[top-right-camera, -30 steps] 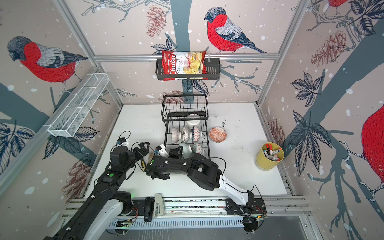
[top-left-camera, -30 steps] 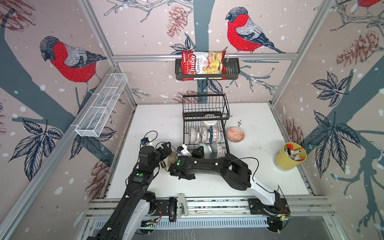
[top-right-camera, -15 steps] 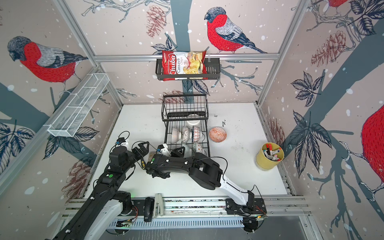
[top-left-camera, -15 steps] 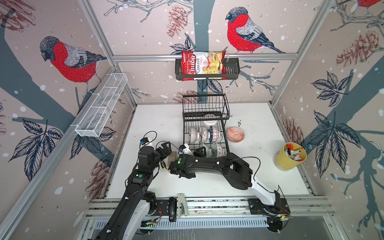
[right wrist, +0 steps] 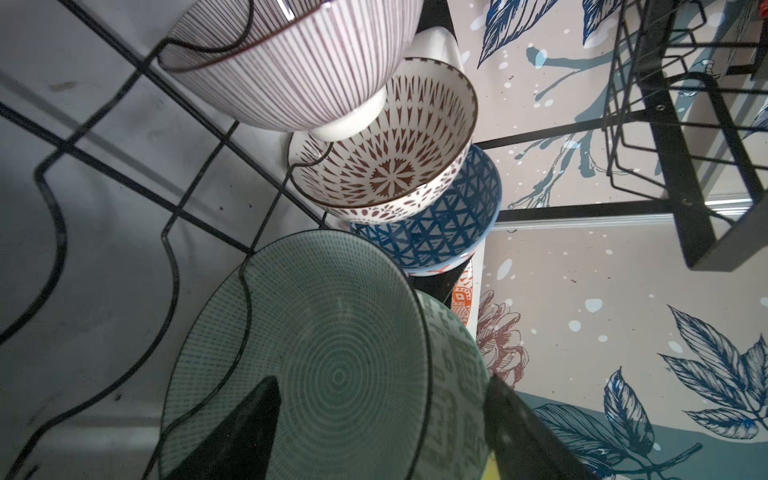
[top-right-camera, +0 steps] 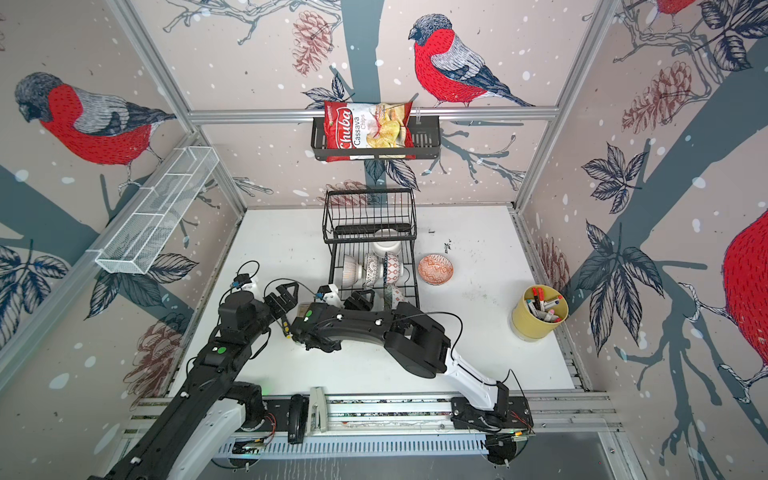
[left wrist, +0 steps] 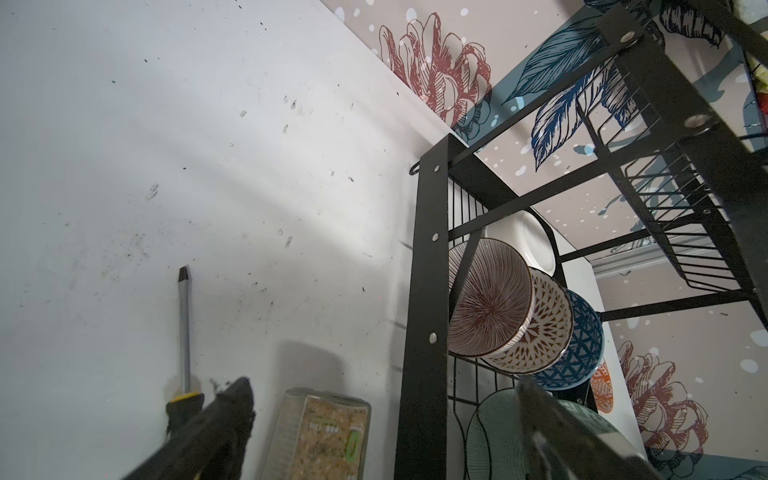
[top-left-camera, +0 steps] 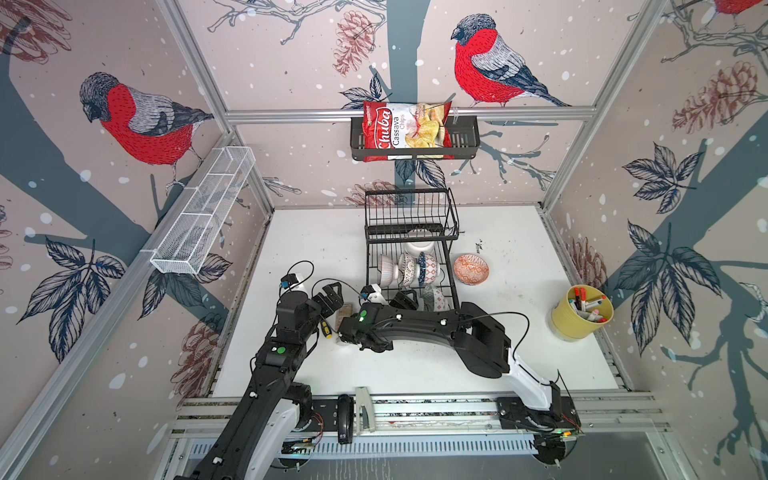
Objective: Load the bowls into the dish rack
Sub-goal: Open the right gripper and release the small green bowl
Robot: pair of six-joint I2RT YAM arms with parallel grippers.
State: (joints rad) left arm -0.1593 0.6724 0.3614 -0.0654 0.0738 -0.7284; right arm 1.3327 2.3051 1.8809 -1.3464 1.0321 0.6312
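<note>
The right tool (right wrist: pixel 382 376) is standing with its jaws spread. One finger is lying over the hollow of the grey-green bowl (right wrist: pixel 324 332), clear of its wall, and the other is sitting outside the rim. Whether that outer finger is touching the bowl cannot be told. The bowl is resting on edge among the front wires of the dish rack (top-left-camera: pixel 409 227), on its lower tier.

Behind it, the striped bowl (right wrist: pixel 291 70), the brown-patterned bowl (right wrist: pixel 395 166) and the blue bowl (right wrist: pixel 449 224) are leaning in a row, each touching the next. The white bowl (top-left-camera: pixel 419 247) is sitting under the upper basket. The orange bowl (top-left-camera: pixel 470 269) is lying on the tabletop (top-left-camera: pixel 519 353), just beside the rack.

The left tool (left wrist: pixel 382 381) is hanging wide open and empty beside the rack, near a screwdriver (left wrist: pixel 184 324).

This step looks like letting go of the grey-green bowl. Doing it well probably means drawing the tool straight back along the bowl's wall. That way neither finger is hooking the rim, tipping the bowl out of its slot or knocking the row behind. The orange bowl seems to be the one left to load.
</note>
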